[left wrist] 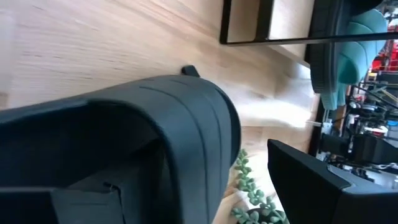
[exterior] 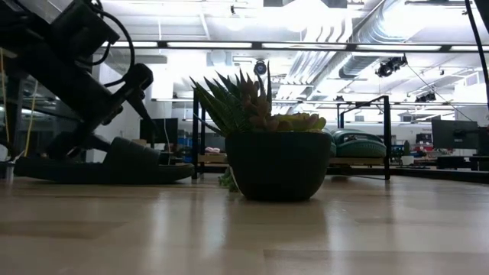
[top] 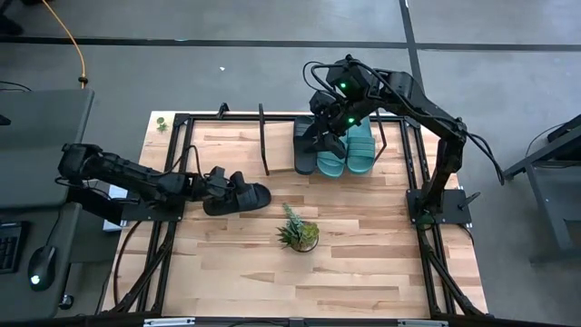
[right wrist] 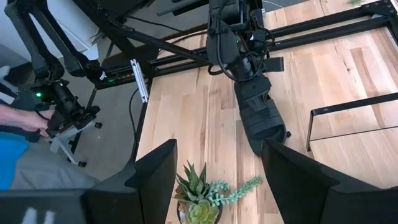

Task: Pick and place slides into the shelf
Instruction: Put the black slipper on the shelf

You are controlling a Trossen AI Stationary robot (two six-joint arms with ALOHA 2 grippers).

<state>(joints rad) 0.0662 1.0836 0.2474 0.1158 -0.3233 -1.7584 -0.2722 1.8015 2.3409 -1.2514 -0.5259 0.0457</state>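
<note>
Grey floor is surrounding a light wooden surface [top: 363,263] with a black frame, seen from above. At its far side the shelf [top: 272,143], a low rack with a light board and black bar ends, is standing; on its right part one black slide [top: 306,150] and two teal slides [top: 348,150] are lying side by side, touching. The right claw [top: 329,136] is hovering over these shelved slides with its fingers spread and nothing between them; in the right wrist view its two dark fingers [right wrist: 152,180] are showing well apart above the plant.

The fourth slide, black [top: 238,198], is lying on the surface left of centre, in front of the shelf and outside it. The left claw [top: 215,184] is at this slide's heel end, its fingers set wide about the sandal; the left wrist view is showing the black strap [left wrist: 180,130] close against the camera, and the low view is showing the sole resting on the wood. Whether the fingers are actually pressing the slide cannot be told.

A small potted plant [top: 298,233] with spiky green leaves is standing near the middle of the surface, just right of the loose black slide and apart from it. In the right wrist view a person's hand [right wrist: 18,118] is showing beyond the surface's edge.
</note>
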